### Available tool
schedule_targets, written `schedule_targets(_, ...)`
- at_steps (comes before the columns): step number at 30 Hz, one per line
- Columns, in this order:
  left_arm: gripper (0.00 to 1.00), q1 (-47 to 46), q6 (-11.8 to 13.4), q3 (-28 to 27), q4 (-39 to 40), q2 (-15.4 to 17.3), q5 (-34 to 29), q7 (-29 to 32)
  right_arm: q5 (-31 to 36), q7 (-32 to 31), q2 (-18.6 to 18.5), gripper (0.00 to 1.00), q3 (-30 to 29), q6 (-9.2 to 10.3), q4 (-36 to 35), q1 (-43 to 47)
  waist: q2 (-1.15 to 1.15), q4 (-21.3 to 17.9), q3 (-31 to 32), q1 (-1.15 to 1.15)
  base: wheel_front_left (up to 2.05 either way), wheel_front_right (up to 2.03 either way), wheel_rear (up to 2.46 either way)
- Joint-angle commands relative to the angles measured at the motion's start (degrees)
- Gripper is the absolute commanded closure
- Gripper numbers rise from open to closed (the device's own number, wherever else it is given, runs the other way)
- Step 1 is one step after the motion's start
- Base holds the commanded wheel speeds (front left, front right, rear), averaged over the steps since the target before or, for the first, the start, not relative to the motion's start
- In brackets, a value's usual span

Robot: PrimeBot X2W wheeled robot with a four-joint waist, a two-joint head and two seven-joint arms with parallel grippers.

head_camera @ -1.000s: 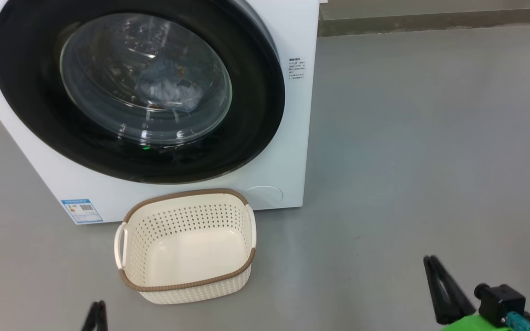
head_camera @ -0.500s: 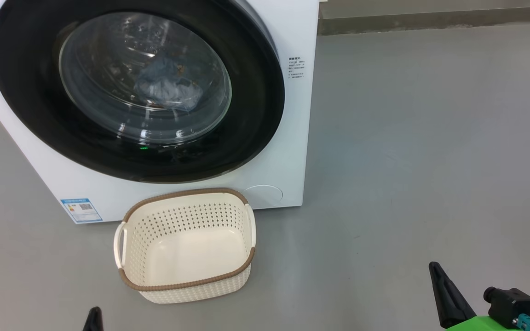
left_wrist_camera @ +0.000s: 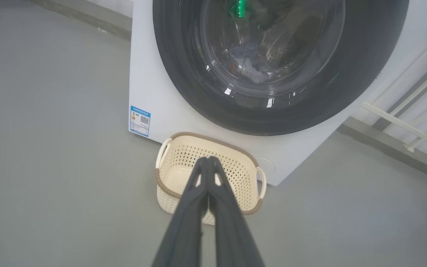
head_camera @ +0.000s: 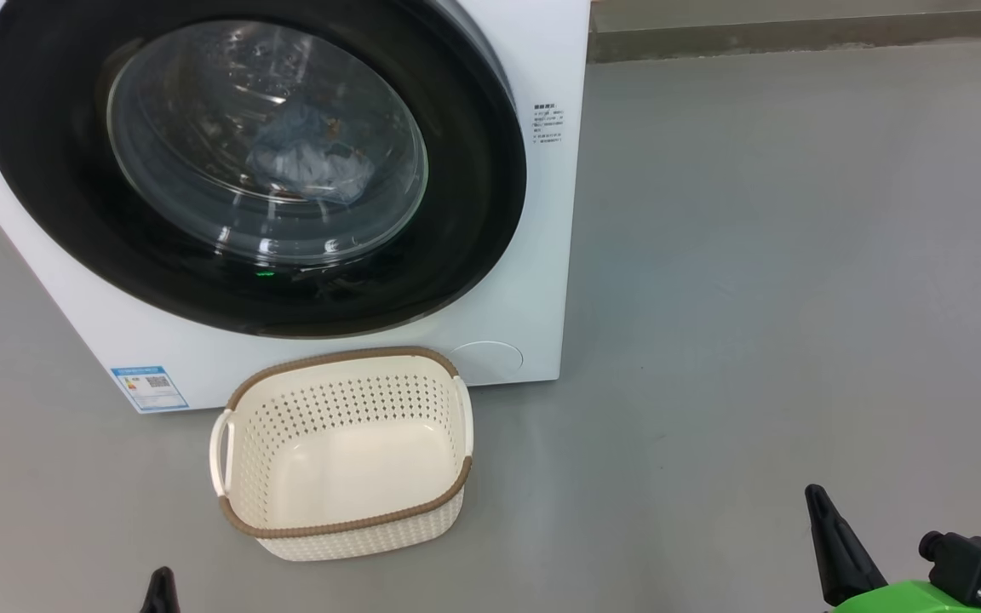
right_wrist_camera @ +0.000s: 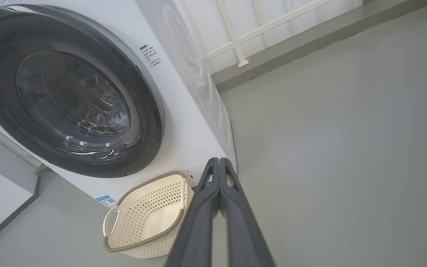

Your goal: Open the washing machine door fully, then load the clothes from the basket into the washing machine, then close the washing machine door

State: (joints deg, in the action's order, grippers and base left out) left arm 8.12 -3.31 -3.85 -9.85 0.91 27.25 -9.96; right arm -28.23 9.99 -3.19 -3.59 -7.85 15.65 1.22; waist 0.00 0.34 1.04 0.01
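Left hand [left_wrist_camera: 208,159] and right hand [right_wrist_camera: 219,160] lower than before, both clenched, apart from the basket [head_camera: 346,400]

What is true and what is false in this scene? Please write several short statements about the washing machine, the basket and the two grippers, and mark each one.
1. The washing machine door is shut. True.
2. The basket holds the clothes. False: the basket is empty, and the clothes lie in the drum behind the glass.
3. The basket stands on the floor just in front of the washing machine. True.
4. The left gripper is wide open. False: its fingers are pressed together.
5. The right gripper holds a garment. False: it is shut on nothing, above the floor.
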Motion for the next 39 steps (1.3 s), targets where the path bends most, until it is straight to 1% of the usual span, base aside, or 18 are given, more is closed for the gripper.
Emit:
schedule_targets(1, 1.00, -2.45, -0.22, -0.66, 0.91, 0.83, 1.77, 0.51, -1.82, -0.44, -0.14, 1.00, -0.05, 0.10, -1.49, -2.41, 0.00, 0.00, -0.02, -0.01, 0.00, 0.00, 0.00)
schedule_targets(39, 1.00, -7.21, -1.81, -1.46, -1.15, 1.29, 27.10, 6.90, -26.71, -6.89, 0.04, 1.00, -1.22, 0.20, -1.55, -4.41, 0.00, -0.14, -0.50, -0.01, 0.00, 0.00, 0.00)
